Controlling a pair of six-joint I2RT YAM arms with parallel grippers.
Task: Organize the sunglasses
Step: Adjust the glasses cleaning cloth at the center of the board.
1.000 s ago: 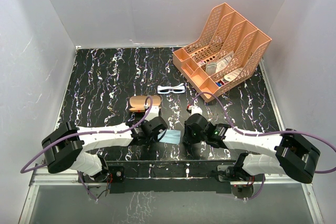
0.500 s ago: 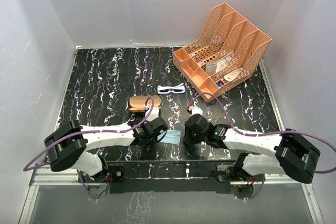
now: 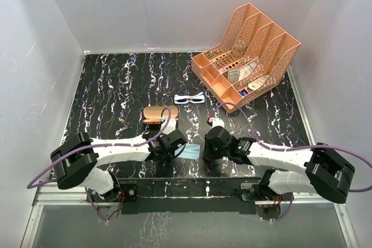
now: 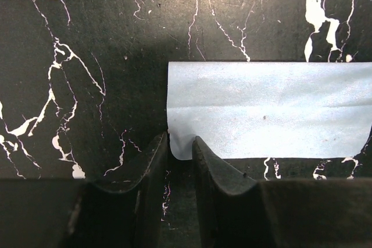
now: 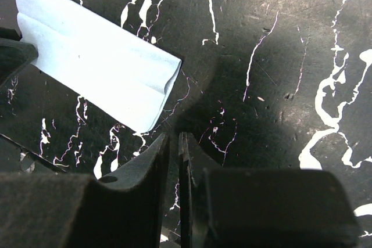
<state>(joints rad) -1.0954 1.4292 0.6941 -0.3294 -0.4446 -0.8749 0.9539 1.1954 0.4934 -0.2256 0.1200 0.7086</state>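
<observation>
Left gripper (image 4: 180,143) is low on the black white-veined marble tabletop (image 3: 116,85), jaws parted just a crack, and the corner of the light blue square cloth (image 4: 267,108) lies flat right between its tips. Right gripper (image 5: 173,137) faces it from the cloth's other side, fingers drawn almost together with only a thin slit, nothing in them, tips just short of the cloth's edge. The white-framed sunglasses with bluish lenses (image 3: 190,98) sit untouched farther back on the table, between the brown oblong case (image 3: 161,114) and the peach plastic file organizer (image 3: 244,65), well apart from both grippers
</observation>
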